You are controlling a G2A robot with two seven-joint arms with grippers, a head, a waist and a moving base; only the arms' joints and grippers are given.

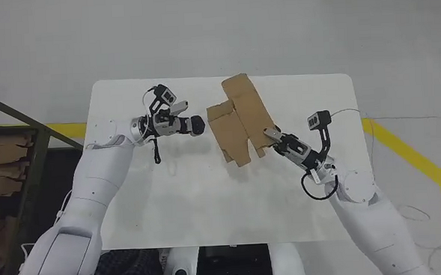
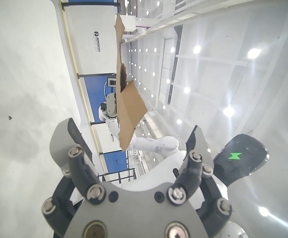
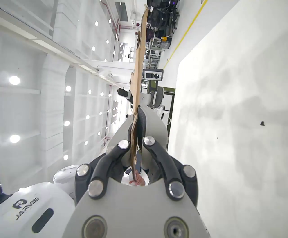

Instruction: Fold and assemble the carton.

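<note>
A flat brown carton (image 1: 238, 118) hangs above the middle of the white table (image 1: 172, 207), held off the surface. My right gripper (image 1: 269, 133) is shut on the carton's edge nearest the right arm; in the right wrist view the carton (image 3: 137, 67) runs edge-on between the clamped fingers (image 3: 142, 122). My left gripper (image 1: 197, 124) is open just off the carton's opposite side, with a small gap to it. In the left wrist view the carton (image 2: 128, 108) stands beyond the spread fingers (image 2: 75, 133), one flap angled outward, nothing between them.
The table is bare around the carton. A bin of flattened cardboard (image 1: 8, 160) stands off the table's left side. Yellow floor tape (image 1: 405, 146) runs past the right side.
</note>
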